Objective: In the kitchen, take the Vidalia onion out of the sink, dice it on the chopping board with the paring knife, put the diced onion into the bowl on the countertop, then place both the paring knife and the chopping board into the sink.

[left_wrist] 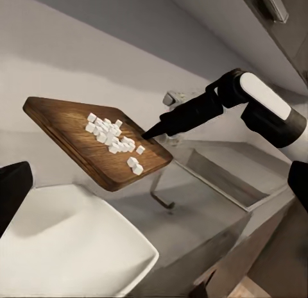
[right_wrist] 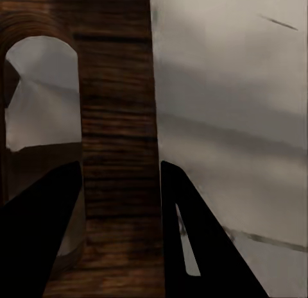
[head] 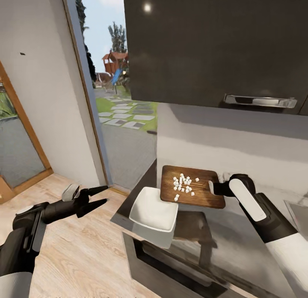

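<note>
At the end of the kitchen by an open doorway [head: 124, 118], the grey bench [head: 239, 246] runs under a dark wall cabinet [head: 214, 45] whose top and far side are cut off by the frame. The sink [left_wrist: 237, 176] shows as a steel basin beyond the raised board in the left wrist view; its tap is mostly hidden behind the right arm, and in the head view just a sliver of steel reaches in at the frame edge.

The chopping board [head: 192, 187] is lifted clear of the bench and held roughly level, its shadow lying on the worktop below. The right hand [head: 212, 188] pinches the board at its handle end; the right wrist view shows the two dark fingers [right_wrist: 192, 247] either side of the wooden strip beside the slot. A loose heap of white onion pieces [head: 183, 184] sits on the board, nearer its middle than its edges.

The white bowl [head: 155, 214] stands at the corner of the bench, just beside and below the board's near edge, its rim overhanging the bench front slightly.

The left hand [head: 99, 197] hangs over the wood floor [head: 77, 255], well apart from the bench, fingers spread and holding nothing. Open floor lies around it.
</note>
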Robot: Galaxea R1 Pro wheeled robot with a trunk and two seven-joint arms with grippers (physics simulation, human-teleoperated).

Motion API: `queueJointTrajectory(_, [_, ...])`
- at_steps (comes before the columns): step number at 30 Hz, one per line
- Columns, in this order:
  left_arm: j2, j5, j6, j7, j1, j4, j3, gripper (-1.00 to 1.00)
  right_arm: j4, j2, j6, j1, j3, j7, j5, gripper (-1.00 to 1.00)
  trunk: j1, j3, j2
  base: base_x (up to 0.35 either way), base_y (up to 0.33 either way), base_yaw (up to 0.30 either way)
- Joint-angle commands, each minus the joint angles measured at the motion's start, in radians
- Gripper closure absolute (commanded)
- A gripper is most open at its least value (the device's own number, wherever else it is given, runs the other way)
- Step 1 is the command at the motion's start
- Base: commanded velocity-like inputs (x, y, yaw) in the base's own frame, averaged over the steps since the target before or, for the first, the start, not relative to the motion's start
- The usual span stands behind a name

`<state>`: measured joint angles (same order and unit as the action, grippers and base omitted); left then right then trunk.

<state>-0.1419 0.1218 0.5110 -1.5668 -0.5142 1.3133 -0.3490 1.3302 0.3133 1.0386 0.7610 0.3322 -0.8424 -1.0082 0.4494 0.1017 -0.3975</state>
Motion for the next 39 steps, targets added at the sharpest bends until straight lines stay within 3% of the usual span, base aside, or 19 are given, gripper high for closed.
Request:
queueJointTrajectory(1, [0.000, -0.001, 0.011, -0.004, -0.001, 0.000, 0.000, -1.00, 0.001, 0.001, 0.000, 0.001, 0.002, -0.011, -0.009, 1.00, 0.001, 0.002, -0.002, 0.000, 0.000, 0.278])
queueJointTrajectory(24, [0.001, -0.001, 0.011, -0.004, -0.001, 0.000, 0.001, -1.00, 0.001, 0.001, 0.000, 0.001, 0.002, -0.011, -0.008, 1.00, 0.001, 0.002, -0.002, 0.000, 0.000, 0.276])
queueJointTrajectory(39, [0.001, -0.001, 0.011, -0.004, -0.001, 0.000, 0.001, -1.00, 0.001, 0.001, -0.003, 0.001, 0.005, -0.013, -0.004, 1.00, 0.001, 0.002, -0.002, 0.000, 0.000, 0.024])
